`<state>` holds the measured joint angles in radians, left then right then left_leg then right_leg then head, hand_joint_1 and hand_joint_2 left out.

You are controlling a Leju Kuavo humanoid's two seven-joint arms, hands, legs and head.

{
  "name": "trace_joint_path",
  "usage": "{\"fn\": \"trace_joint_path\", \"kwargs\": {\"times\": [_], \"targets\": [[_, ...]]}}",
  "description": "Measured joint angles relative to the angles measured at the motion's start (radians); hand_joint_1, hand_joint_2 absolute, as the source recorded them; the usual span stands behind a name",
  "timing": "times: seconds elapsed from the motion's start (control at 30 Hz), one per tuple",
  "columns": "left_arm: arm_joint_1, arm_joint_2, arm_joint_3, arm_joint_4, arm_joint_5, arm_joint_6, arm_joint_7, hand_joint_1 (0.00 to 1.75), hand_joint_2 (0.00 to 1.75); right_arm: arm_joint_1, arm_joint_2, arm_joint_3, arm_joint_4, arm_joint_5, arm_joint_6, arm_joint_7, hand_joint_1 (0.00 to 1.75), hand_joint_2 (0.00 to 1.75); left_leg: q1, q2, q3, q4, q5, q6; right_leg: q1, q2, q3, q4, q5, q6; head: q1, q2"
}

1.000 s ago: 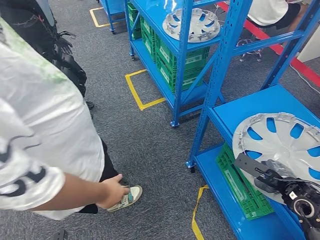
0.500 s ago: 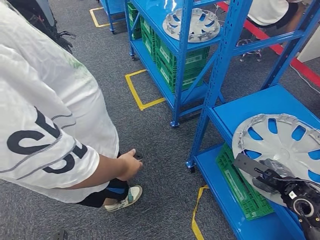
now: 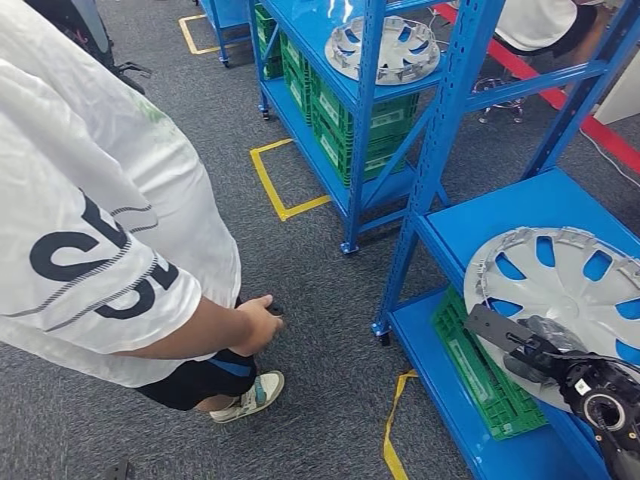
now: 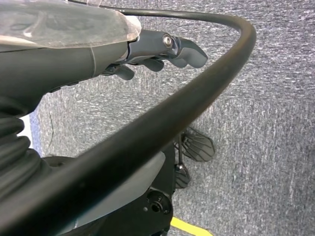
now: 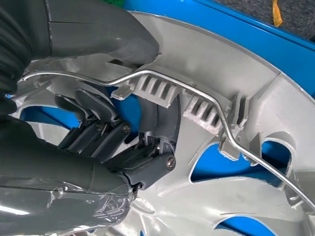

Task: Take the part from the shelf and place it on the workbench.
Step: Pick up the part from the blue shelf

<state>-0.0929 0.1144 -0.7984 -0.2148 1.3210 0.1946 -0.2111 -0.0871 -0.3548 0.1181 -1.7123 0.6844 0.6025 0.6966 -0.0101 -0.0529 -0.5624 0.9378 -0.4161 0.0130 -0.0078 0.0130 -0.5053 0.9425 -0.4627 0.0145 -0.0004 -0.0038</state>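
- The wheel cover (image 3: 562,295) is lying flat on the blue shelf (image 3: 498,215), toward its front right corner, with its near rim sticking out past the front edge above the green crate (image 3: 483,375) on the level below.
- I'm seeing my right hand (image 3: 547,350) sitting on that near rim; in the right wrist view the dark fingers (image 5: 108,132) are curling through an opening in the cover (image 5: 230,78) while the thumb is pressing over the rim, so the hand is gripping it.
- My left hand (image 4: 163,49) is hanging over grey carpet (image 4: 267,113), fingers loosely apart and holding nothing.
- A person in a white printed shirt (image 3: 98,210) is standing at the left, one forearm held out at about waist height with a small dark thing in the hand.
- A second wheel cover (image 3: 383,48) is resting on the farther shelf (image 3: 317,30), with green crates (image 3: 355,125) stacked beneath it.
- Yellow tape (image 3: 275,185) is marking a square on the floor between the shelves and the person.
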Motion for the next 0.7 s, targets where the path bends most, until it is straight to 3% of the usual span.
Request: {"fn": "trace_joint_path", "kwargs": {"times": [0.43, 0.53, 0.7], "targets": [[0.000, 0.000, 0.000, 0.000, 0.005, -0.003, -0.022, 0.00, 1.75, -0.002, 0.000, 0.007, 0.008, -0.045, -0.066, 0.000, 1.75, 1.75, 0.000, 0.000, 0.000, 0.000, 0.000, 0.000, 0.000, 0.000, 0.000, 0.000, 0.000, 0.000, 0.000, 0.000], [0.000, 0.000, 0.000, 0.000, 0.010, -0.003, -0.022, 0.00, 1.75, -0.005, -0.004, 0.015, 0.008, -0.157, -0.188, 0.001, 1.75, 1.75, 0.000, 0.000, 0.000, 0.000, 0.000, 0.000, 0.000, 0.000, 0.000, 0.000, 0.000, 0.000, 0.000, 0.000], [0.000, 0.001, 0.000, 0.000, 0.021, -0.003, -0.028, 0.00, 1.75, -0.037, -0.054, 0.072, -0.007, -0.435, -0.525, -0.014, 1.75, 1.75, 0.000, 0.000, 0.000, 0.000, 0.000, 0.000, 0.000, 0.000, 0.000, 0.000, 0.000, 0.000, 0.000, 0.000]]}}
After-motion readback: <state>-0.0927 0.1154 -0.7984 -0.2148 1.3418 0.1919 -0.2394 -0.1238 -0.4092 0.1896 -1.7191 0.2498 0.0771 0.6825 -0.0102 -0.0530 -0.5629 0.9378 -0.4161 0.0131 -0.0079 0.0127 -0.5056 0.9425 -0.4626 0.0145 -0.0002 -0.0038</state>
